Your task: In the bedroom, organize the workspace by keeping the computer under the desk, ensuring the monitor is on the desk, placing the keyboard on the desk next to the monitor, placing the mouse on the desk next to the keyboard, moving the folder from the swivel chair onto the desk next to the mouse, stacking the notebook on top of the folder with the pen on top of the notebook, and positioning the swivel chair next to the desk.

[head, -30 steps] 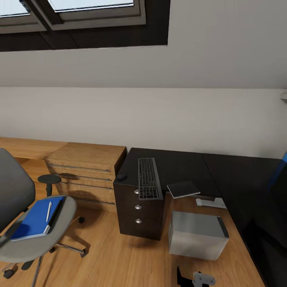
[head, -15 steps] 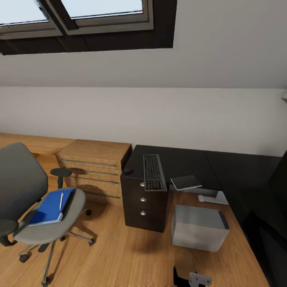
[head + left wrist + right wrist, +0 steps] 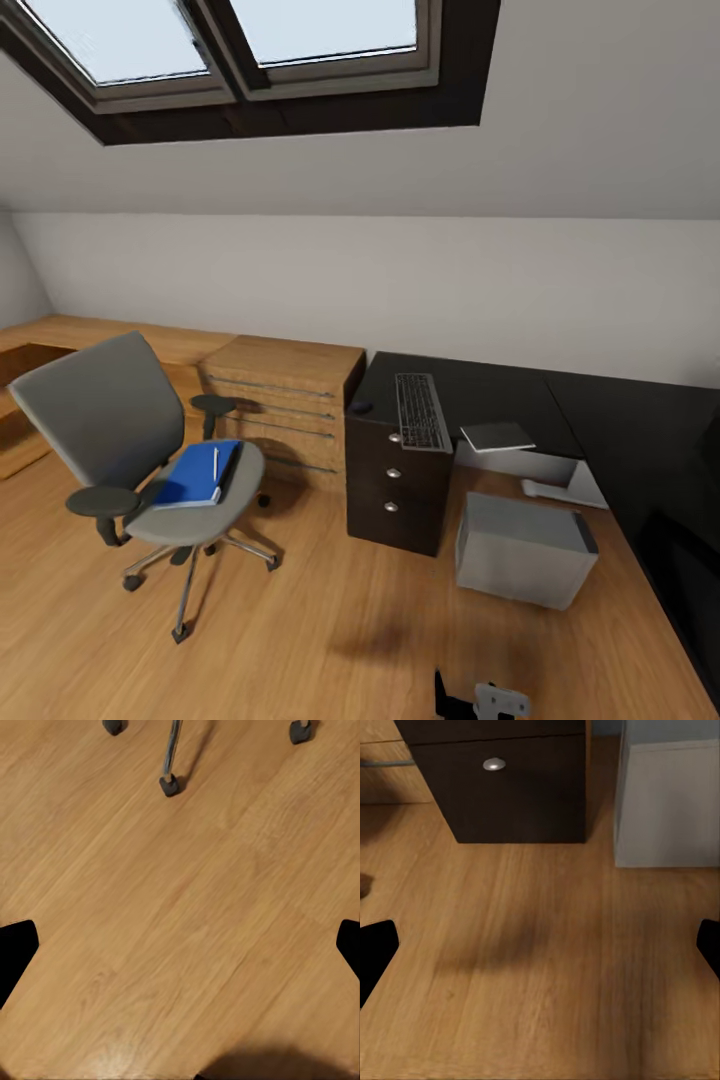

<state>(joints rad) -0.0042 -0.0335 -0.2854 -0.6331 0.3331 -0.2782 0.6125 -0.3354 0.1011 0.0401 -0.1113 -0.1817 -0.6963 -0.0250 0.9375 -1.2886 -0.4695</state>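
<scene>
Lying on the swivel chair (image 3: 150,470) seat, well left of the desk (image 3: 470,400), the folder (image 3: 200,475) carries the pen (image 3: 215,462); both grippers (image 3: 180,945) (image 3: 540,945) hang spread and empty over the floor (image 3: 330,620)

The left tool (image 3: 180,945) points down, its two dark fingertips (image 3: 15,949) spread wide with nothing between them. The right tool (image 3: 540,949) is likewise spread wide and empty. In the head view a grey and black part of the right arm (image 3: 485,698) shows low.
</scene>
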